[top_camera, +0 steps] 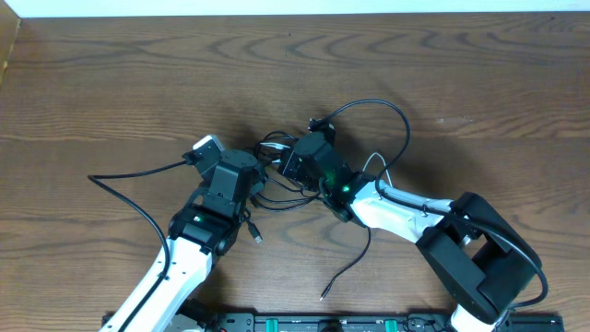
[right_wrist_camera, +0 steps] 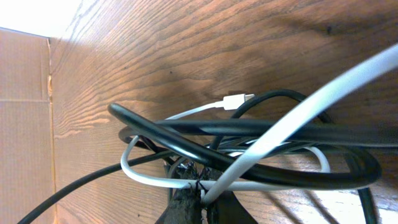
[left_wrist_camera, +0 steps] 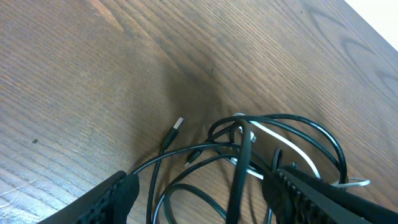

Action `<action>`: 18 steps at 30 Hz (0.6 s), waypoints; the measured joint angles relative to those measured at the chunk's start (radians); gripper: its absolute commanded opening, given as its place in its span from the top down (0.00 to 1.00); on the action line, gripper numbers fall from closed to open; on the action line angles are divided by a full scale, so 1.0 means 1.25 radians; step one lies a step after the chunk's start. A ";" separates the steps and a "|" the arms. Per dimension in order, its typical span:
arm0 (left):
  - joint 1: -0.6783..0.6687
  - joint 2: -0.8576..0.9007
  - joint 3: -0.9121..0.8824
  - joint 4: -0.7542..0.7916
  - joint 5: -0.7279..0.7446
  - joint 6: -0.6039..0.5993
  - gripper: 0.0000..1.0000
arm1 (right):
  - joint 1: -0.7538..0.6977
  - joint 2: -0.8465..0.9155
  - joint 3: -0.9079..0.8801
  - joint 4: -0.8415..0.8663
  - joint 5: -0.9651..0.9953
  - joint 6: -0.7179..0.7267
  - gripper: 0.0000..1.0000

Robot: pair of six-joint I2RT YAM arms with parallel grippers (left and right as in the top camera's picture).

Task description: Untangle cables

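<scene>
**A:** What's in front of you?

**B:** A wooden table (top_camera: 111, 74). The left arm (top_camera: 175, 267) reaches in from 7 o'clock and the right arm (top_camera: 406, 217) from 4 o'clock. They meet at the middle, over the cables (right_wrist_camera: 249, 127).

**A:** How does the knot lie?

**B:** It's bunched between the two arms. The biggest black loop, toward 1 o'clock, is the right arm's own cable, and a loose tail trails toward 6.

**A:** And the grippers?

**B:** The left gripper (left_wrist_camera: 200, 180) has its jaws spread, and the strands lie between them, closer to its right-hand finger. The right gripper (right_wrist_camera: 198, 190) is closed at the knot, where the white cable (right_wrist_camera: 298, 112) crosses black strands (it looks like a pinch, but I can't be sure).

**A:** Which is nearer?

**B:** The right one, I'd say. It's touching the bundle.
</scene>
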 measured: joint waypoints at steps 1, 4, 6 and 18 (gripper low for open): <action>0.000 0.000 0.000 0.000 0.000 0.000 0.29 | 0.000 0.000 0.000 0.004 -0.002 -0.005 0.99; 0.000 0.000 0.000 0.000 0.000 0.000 0.29 | 0.000 -0.002 0.000 0.013 -0.020 -0.037 0.99; 0.000 0.000 0.000 0.000 0.000 0.000 0.29 | 0.000 -0.007 0.000 0.009 -0.036 -0.068 0.99; 0.000 0.000 0.000 -0.002 0.000 0.000 0.29 | -0.040 -0.347 -0.001 -0.266 -0.054 -0.273 0.99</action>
